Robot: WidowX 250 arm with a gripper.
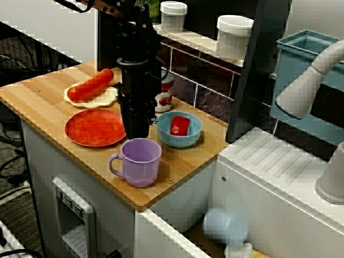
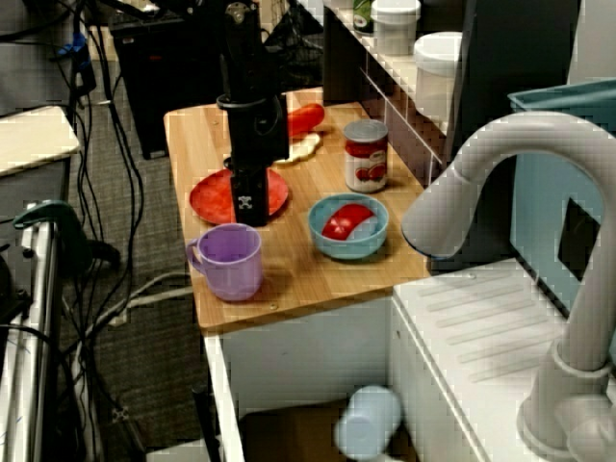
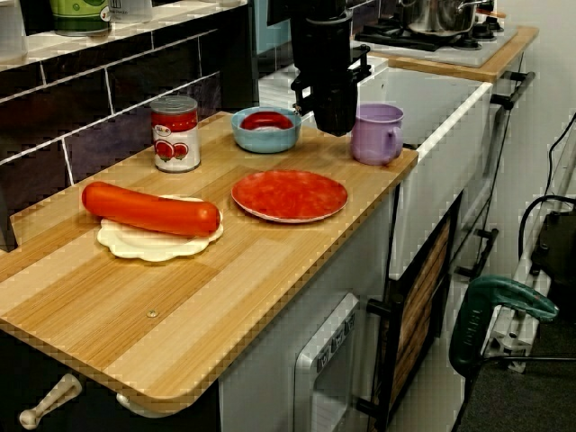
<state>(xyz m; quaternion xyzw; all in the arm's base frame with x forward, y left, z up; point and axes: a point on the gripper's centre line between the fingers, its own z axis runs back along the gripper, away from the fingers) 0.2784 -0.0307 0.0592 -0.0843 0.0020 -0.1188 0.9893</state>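
My black gripper (image 1: 135, 131) hangs straight down with its tips just above the right rim of a red plate (image 1: 91, 129). Its fingers look pressed together and I see nothing between them. A purple mug (image 1: 141, 161) stands just in front of it, and a blue bowl (image 1: 185, 141) holding a red piece (image 1: 180, 126) sits to its right. From the sink side, the gripper (image 2: 248, 217) covers the plate's (image 2: 212, 197) middle, behind the mug (image 2: 231, 260). From the counter's far end, the gripper (image 3: 335, 121) hangs between the bowl (image 3: 265, 139) and the mug (image 3: 378, 135).
A red-labelled can (image 1: 165, 94) stands behind the gripper by the tiled wall. A long red sausage (image 1: 91, 85) lies on a flat white piece (image 1: 102, 99) at the back left. White jars (image 1: 234, 35) line the shelf. A sink faucet (image 2: 500, 183) and drainboard (image 1: 279, 161) lie right of the wooden counter (image 1: 37, 97).
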